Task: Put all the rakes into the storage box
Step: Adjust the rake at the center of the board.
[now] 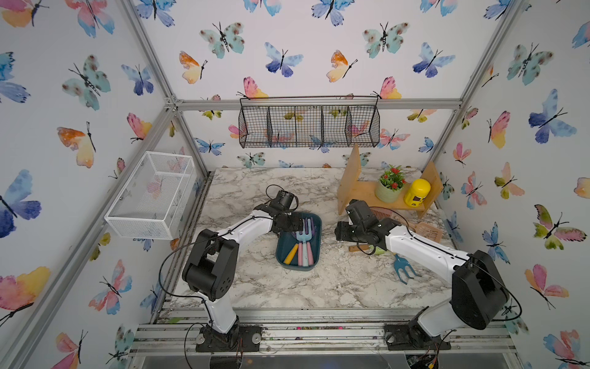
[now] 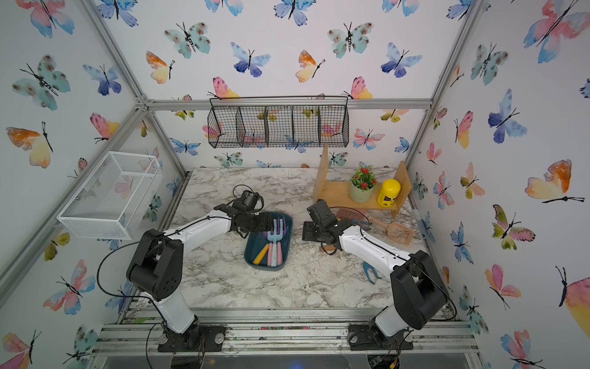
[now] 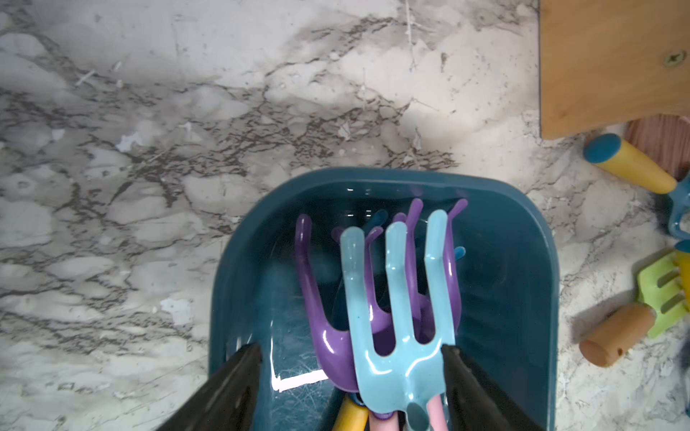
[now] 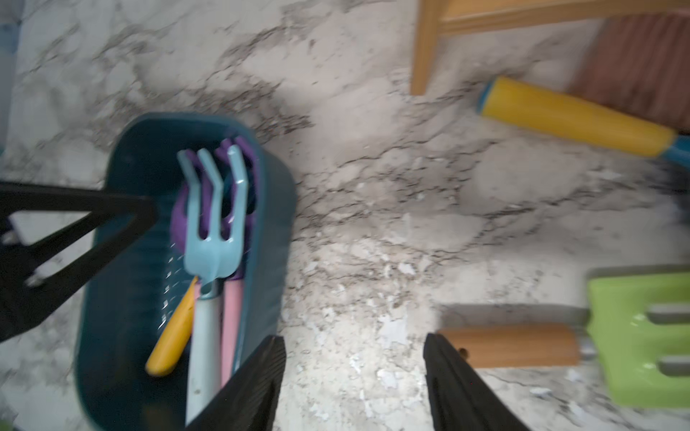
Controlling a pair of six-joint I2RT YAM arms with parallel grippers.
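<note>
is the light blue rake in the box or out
In. The light blue rake lies inside the storage box, on top of a purple rake.

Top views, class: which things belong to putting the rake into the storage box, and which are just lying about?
Job in hand:
- light blue rake, lying in the storage box
- left gripper, open, straddling it

Lying about:
- dark blue rake
- green wooden-handled tool
- potted plant
- yellow can
- black wire basket
- white mesh basket

The light blue rake (image 2: 276,230) lies in the storage box (image 2: 252,244) on other tools (image 2: 270,254), at the tabletop (image 2: 223,281) middle; the left pincer (image 2: 267,224) hangs over the box's far end.
</note>
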